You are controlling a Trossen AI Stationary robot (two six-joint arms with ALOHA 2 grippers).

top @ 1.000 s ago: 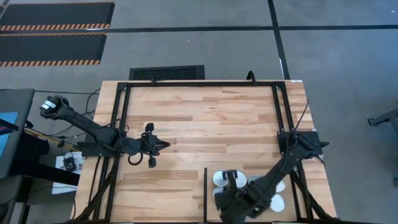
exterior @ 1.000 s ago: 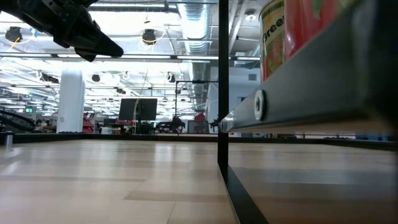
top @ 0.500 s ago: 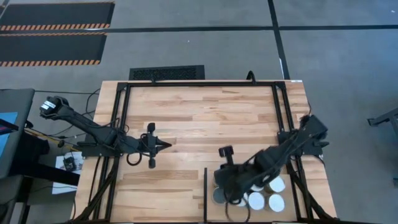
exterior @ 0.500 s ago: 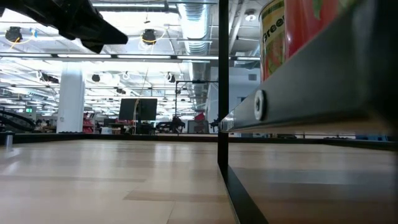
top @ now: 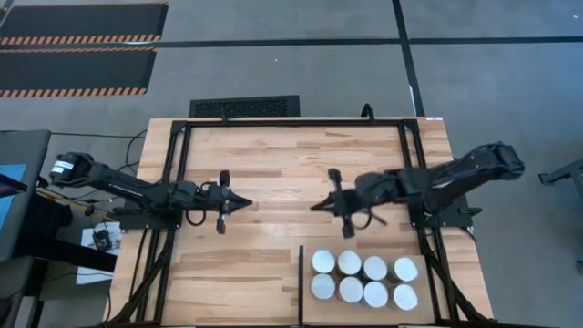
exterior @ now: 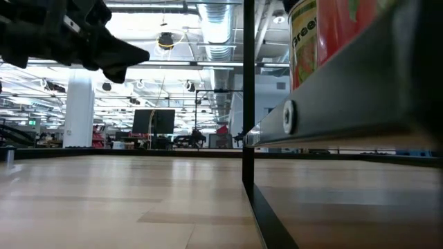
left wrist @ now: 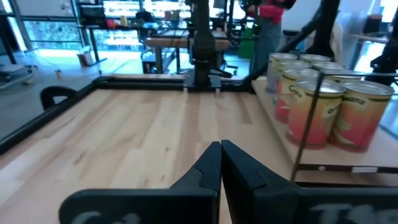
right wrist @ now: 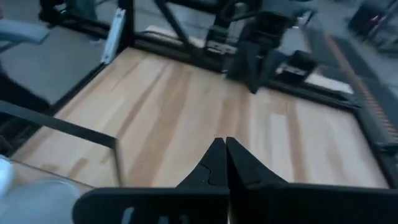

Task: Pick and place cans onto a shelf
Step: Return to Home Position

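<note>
Several cans (top: 363,279) with silver-white tops stand upright on their bottoms in two rows on the shelf (top: 363,317), at the table's near right, behind the black divider bar (top: 301,282). The left wrist view shows their orange and green labels (left wrist: 323,109). The low view shows parts of two cans close up (exterior: 325,34). My left gripper (top: 248,202) is shut and empty over the middle left of the table, pointing right; it also shows in its own wrist view (left wrist: 221,149). My right gripper (top: 315,208) is shut and empty over the middle, pointing left, far side of the cans; its wrist view (right wrist: 222,146) shows it too.
Black frame tubing (top: 178,182) runs round the wood table top (top: 282,164). Bare wood lies between the two grippers and toward the far edge. The shelf's grey edge (exterior: 346,104) stands raised above the table top in the low view. A person (left wrist: 270,25) stands in the room beyond.
My right gripper has come up and away from the cans on the shelf, gone toward the far edge to the table's middle, and turned to point left. All the cans now show uncovered, standing where they were.
</note>
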